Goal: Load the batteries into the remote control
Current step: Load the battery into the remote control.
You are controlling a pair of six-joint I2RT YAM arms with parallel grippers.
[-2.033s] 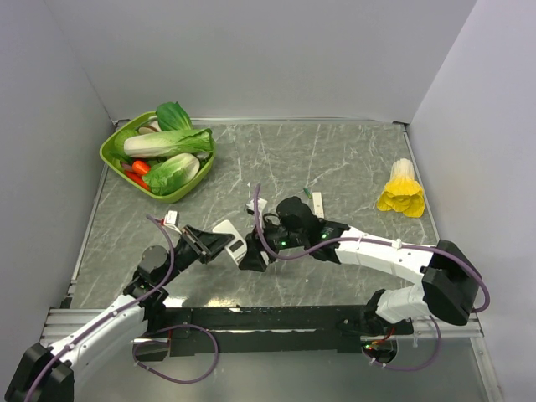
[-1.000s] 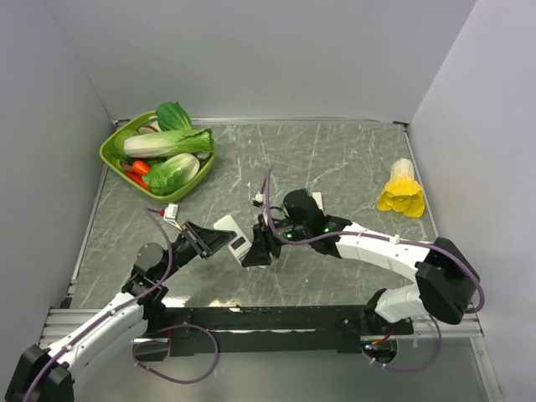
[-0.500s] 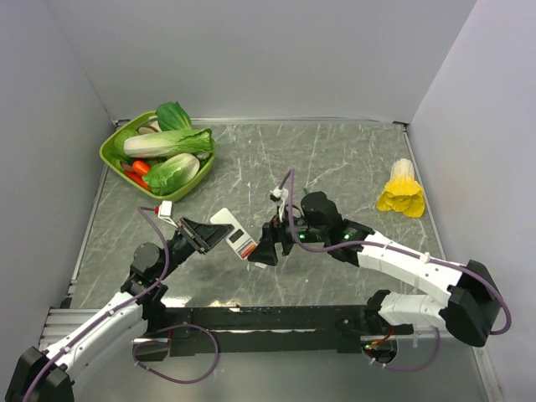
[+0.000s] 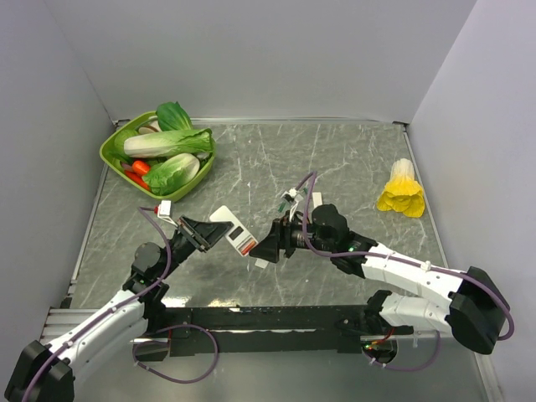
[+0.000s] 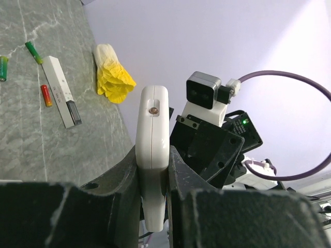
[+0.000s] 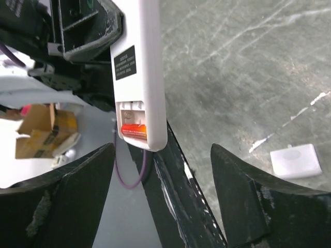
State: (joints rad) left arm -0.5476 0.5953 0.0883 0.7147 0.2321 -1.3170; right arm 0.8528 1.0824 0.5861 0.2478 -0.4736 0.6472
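Note:
My left gripper (image 4: 207,234) is shut on the remote control (image 4: 232,234), holding it off the table. In the left wrist view the remote control (image 5: 153,129) stands edge-on between the fingers (image 5: 121,175). Its white back faces the right wrist camera as a long body (image 6: 139,62) with an uncovered compartment at the end. One orange-red battery (image 6: 134,131) lies in that compartment. A second orange-red battery (image 5: 46,95) lies on the table beside a white-and-black bar (image 5: 61,92). My right gripper (image 4: 270,243) hangs open just right of the remote, holding nothing; its fingers (image 6: 258,201) stand wide apart.
A small white cover (image 6: 296,160) lies flat on the marble table (image 4: 352,159), also visible below the right gripper (image 4: 262,263). Two green pieces (image 5: 32,50) lie near the bar. A green bowl of vegetables (image 4: 159,155) sits back left, a yellow bunch (image 4: 402,188) at the right.
My right gripper has drawn back to the right from the remote and opened. The left gripper has raised and turned the remote a little, and the orange-red battery now shows in its compartment.

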